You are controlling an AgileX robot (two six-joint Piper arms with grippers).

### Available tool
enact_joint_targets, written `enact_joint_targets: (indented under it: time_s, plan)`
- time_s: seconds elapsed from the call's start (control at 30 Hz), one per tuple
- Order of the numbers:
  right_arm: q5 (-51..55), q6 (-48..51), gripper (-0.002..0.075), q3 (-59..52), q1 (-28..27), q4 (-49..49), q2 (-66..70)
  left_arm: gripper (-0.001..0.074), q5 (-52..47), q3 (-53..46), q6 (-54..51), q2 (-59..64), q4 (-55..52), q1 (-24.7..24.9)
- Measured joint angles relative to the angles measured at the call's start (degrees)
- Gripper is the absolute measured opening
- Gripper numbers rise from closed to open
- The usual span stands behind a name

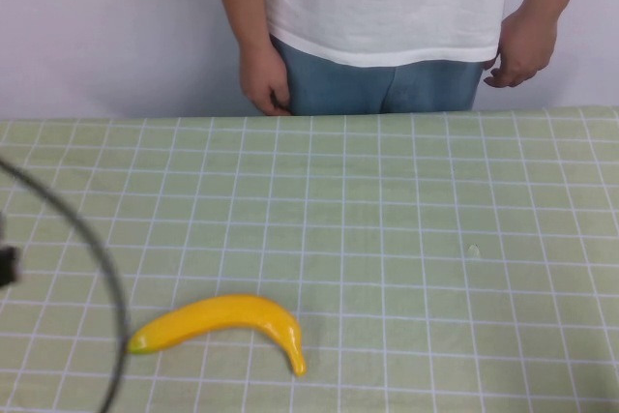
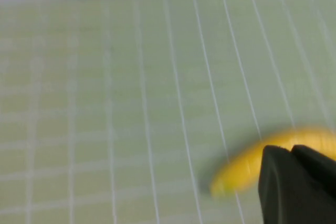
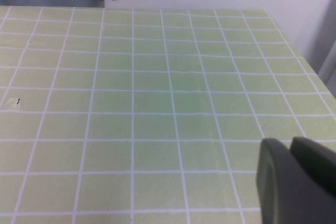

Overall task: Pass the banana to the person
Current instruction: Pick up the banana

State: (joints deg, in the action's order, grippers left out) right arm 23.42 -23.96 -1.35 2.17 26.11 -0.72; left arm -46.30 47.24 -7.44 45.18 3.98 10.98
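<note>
Banana: one banana (image 1: 227, 322) lies flat on the tablecloth (image 1: 406, 239), near-left, touching no gripper.
Person: one person (image 1: 387, 16) stands at the far edge, both hands hanging by the hips.
Left gripper: the left gripper (image 2: 296, 184) hangs high above the cloth; whether its fingers are spread cannot be told.
Right gripper: the right gripper (image 3: 296, 182) hovers over bare cloth on the right, well apart from the banana; finger state cannot be told.
Cable: one dark cable (image 1: 92, 239) curves across the near-left.
</note>
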Motion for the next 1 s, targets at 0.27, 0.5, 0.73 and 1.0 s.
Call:
enact_joint_targets:
  time_s: [0.27, 0.5, 0.73, 1.0]
  plan:
    - [0.0, 0.0, -0.0008, 0.0, 0.0, 0.0, 0.0, 0.0038, -12.4, 6.9, -26.4, 20.8, 12.8, 0.0]
    - [0.0, 0.0, -0.0007, 0.0, 0.0, 0.0, 0.0, 0.0253, -13.2, 8.4, -40.4, 33.7, 19.4, 0.0]
    - [0.0, 0.0, -0.0007, 0.0, 0.0, 0.0, 0.0, 0.0470, -5.0, 8.5, -47.6, 42.4, 19.7, 3.6]
    - [0.0, 0.0, -0.0007, 0.0, 0.0, 0.0, 0.0, 0.0488, 0.9, 8.8, -49.1, 51.0, 10.3, 10.5]
